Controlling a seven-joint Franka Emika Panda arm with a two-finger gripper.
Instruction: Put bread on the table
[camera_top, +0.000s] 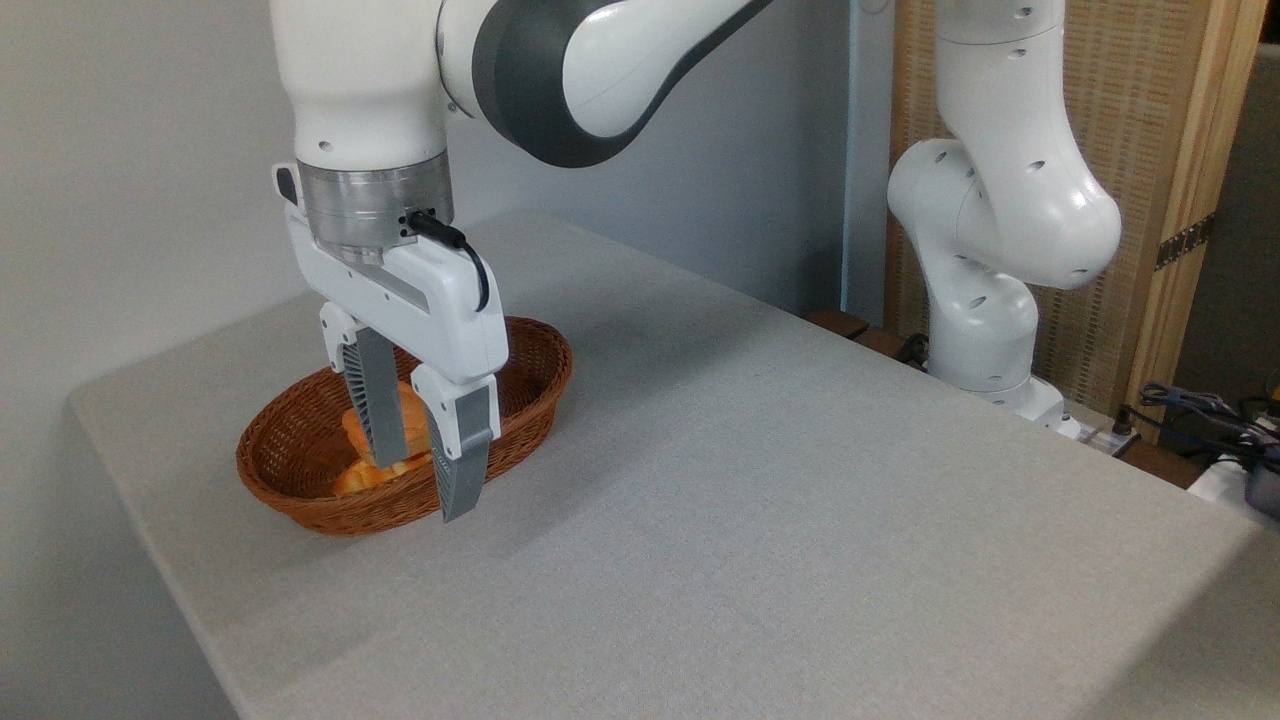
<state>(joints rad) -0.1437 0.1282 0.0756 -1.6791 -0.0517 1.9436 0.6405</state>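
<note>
Camera view shows the bread (408, 412) sitting below the fingers of the gripper (425, 470), inside the wicker basket (535, 395); fingers stand apart, above the roll, not pressing it; a flatter orange piece (362, 480) lies just below; open surface (760, 500) stretches to the right.
</note>
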